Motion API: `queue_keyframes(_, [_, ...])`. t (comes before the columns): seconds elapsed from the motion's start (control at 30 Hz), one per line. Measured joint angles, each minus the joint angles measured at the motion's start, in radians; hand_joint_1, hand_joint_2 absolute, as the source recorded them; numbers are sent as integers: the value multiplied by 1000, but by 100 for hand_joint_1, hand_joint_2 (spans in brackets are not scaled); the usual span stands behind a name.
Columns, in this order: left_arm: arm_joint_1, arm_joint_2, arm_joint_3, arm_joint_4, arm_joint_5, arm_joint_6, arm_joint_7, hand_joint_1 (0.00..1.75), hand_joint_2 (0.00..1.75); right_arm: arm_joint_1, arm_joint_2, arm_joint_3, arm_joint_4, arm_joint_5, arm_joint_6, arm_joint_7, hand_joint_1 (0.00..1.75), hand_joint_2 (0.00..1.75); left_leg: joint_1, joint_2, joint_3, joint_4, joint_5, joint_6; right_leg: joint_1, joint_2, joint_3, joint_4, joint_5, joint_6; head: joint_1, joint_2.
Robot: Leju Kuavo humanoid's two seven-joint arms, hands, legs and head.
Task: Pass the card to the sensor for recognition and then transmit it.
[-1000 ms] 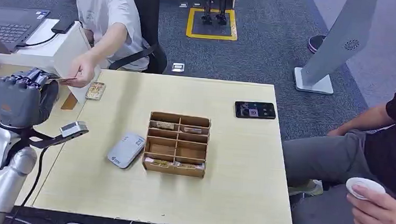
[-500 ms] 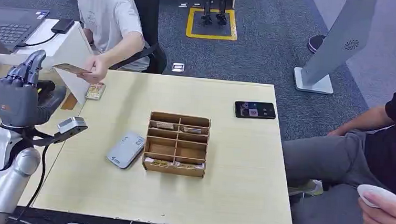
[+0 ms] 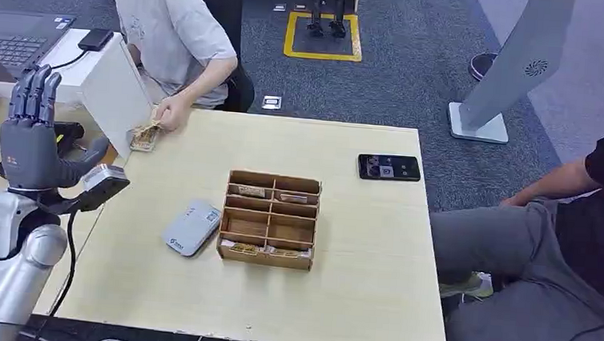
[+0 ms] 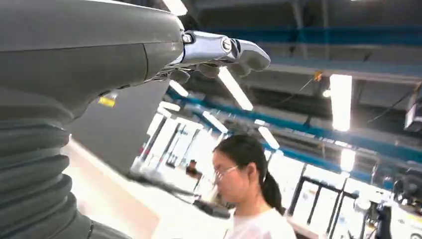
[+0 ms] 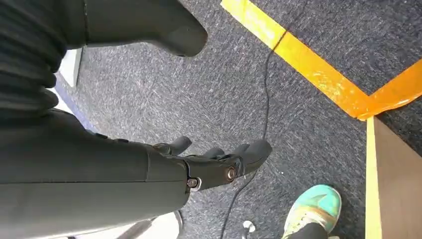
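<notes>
My left hand is raised beside the table's left edge, fingers straight up and apart, holding nothing. Its extended fingers also show in the left wrist view. A person's hand rests at a small pile of cards on the table's far left corner. The grey-white sensor lies left of the wooden card box at the table's middle. My right hand hangs over the carpet with loosely spread fingers and nothing in it.
A black phone lies at the table's far right. A white panel and a laptop stand at the left. A second person sits close to the table's right edge. A foot in a teal shoe is near my right hand.
The person took the card from my left hand and carried it to the card pile. My left hand uncurled, and its fingers now point up.
</notes>
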Motion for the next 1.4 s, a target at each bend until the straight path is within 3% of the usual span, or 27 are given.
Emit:
queue_keyframes(0.37, [2,-2,0,-6,51,-35,-6,0,175,2,0,0,0,-9,-9,-2,0,175,0,0,0,0,0,0,0,0,0,0,0,0,0,0])
queue_keyframes(0.5, [50,3,0,-81,191,-150,-54,0,175,12,0,0,0,-26,-16,-2,0,175,0,0,0,0,0,0,0,0,0,0,0,0,0,0])
queue_keyframes(0.6, [131,12,-8,-182,277,-275,-111,0,175,28,0,0,2,-34,-29,-2,0,175,0,0,0,0,-1,1,0,0,0,0,-1,1,0,0])
queue_keyframes(0.7, [225,29,-64,-311,250,-395,-181,0,175,37,0,0,5,-36,-29,-7,0,175,-1,0,0,0,-3,2,0,0,0,0,-2,1,0,0])
queue_keyframes(0.83, [300,33,-181,-405,200,-437,-221,0,175,35,0,0,5,-43,-28,-18,0,175,-1,0,-1,0,-3,2,0,0,1,-1,-3,2,0,0])
queue_keyframes(0.93, [331,43,-274,-430,56,-407,-182,0,175,32,0,0,4,-43,-18,-4,0,175,-2,0,0,0,-3,2,-1,0,1,-1,-3,2,0,0])
queue_keyframes(1.0, [354,47,-335,-429,19,-381,-168,0,175,32,1,0,4,-43,-9,0,0,175,-1,0,0,0,-3,2,-1,0,1,-1,-3,2,0,0])
queue_keyframes(1.17, [376,59,-426,-419,1,-363,-156,0,175,31,4,0,4,-43,-10,1,0,175,-1,0,0,0,-3,2,-1,0,1,0,-3,2,0,0])
queue_keyframes(1.4, [386,75,-475,-418,3,-355,-154,0,175,31,6,0,1,-43,-10,1,0,175,-1,-1,0,0,-3,2,-1,-1,1,0,-3,2,0,0])
